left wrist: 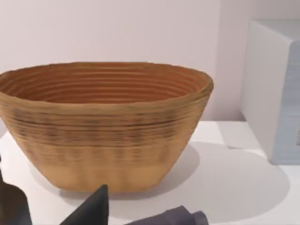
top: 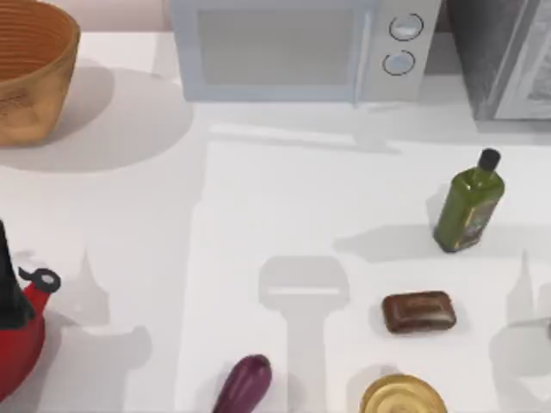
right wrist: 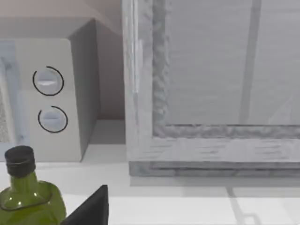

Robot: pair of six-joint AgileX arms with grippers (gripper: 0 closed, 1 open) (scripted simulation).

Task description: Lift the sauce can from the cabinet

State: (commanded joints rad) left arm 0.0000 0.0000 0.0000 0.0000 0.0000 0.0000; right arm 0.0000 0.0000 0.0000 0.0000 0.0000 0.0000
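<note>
Grey cabinet [right wrist: 211, 93] door's shut at tabletop's far-right corner; we can't tell either gripper's state; yanking risks toppling the bottle [top: 467, 211].

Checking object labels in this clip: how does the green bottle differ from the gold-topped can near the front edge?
The green bottle is tall and narrow with a black cap; the gold-topped can is short, wide and flat-lidded. The bottle stands farther back, near the cabinet; the can sits at the front edge. Both are on the table's right side.
</note>
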